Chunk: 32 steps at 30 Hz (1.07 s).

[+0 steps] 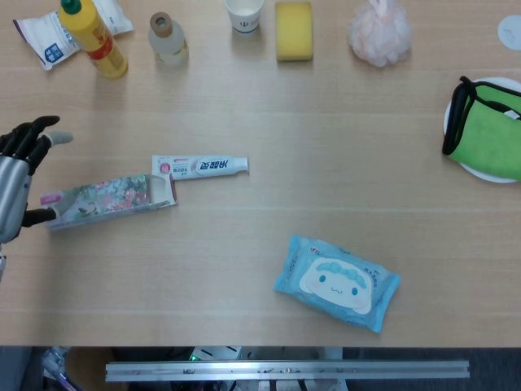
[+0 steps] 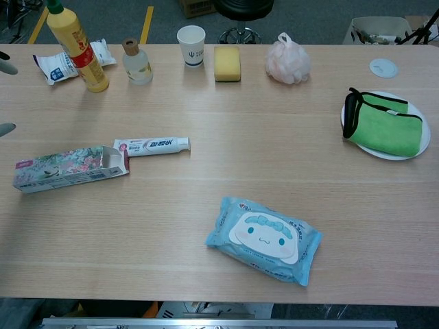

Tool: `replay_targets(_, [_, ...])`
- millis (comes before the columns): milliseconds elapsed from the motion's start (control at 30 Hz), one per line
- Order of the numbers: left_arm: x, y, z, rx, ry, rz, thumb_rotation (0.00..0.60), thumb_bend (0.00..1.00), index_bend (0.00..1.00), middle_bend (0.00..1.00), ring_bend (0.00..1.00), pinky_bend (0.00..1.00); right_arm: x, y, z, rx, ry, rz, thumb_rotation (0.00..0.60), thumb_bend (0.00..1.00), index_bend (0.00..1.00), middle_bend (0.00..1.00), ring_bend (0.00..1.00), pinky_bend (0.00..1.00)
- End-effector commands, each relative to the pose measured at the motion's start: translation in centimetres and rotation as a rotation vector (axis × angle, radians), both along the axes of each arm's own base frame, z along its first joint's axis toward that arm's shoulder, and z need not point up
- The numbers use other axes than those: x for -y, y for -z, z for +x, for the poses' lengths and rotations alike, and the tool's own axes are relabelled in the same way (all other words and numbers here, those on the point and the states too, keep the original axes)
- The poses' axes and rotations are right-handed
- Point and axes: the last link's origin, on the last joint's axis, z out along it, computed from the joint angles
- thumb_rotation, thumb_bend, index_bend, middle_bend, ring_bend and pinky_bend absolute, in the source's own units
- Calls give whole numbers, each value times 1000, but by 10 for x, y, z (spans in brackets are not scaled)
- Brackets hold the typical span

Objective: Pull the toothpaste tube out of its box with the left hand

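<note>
The white toothpaste tube (image 1: 200, 166) (image 2: 151, 145) lies flat on the table, fully outside its box, cap pointing right. The floral box (image 1: 107, 200) (image 2: 68, 168) lies just below and left of it, its open flap beside the tube's flat end. My left hand (image 1: 16, 183) is at the far left edge, fingers spread and holding nothing, a thumb tip close to the box's left end. In the chest view only its fingertips (image 2: 5, 129) show at the left edge. My right hand is out of sight in both views.
Along the far edge stand a yellow bottle (image 1: 92, 37), a snack packet (image 1: 47, 41), a small glass bottle (image 1: 168, 39), a paper cup (image 1: 244, 14), a yellow sponge (image 1: 293, 30) and a pink bath pouf (image 1: 378, 32). A green cloth on a plate (image 1: 488, 130) lies right; a wet-wipes pack (image 1: 336, 282) sits near the front.
</note>
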Motion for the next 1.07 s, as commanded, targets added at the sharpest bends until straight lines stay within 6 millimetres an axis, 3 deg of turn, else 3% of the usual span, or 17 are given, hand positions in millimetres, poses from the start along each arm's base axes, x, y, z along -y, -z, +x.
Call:
replay_targets(33, [8, -6, -4, 40, -9, 40, 600, 170, 280, 204, 219, 318, -12, -4, 3, -10, -12, -23, 600, 163, 391, 354, 236, 335])
replay_targets(500, [16, -12, -31, 66, -80, 47, 600, 169, 283, 230, 240, 342, -53, -3, -5, -9, 90, -103, 600, 163, 391, 354, 236, 335])
replay_targets(1067, [17, -6, -37, 20, -119, 6, 600, 170, 284, 230, 245, 342, -48, 2, -5, 6, 105, -77, 600, 163, 392, 354, 236, 335])
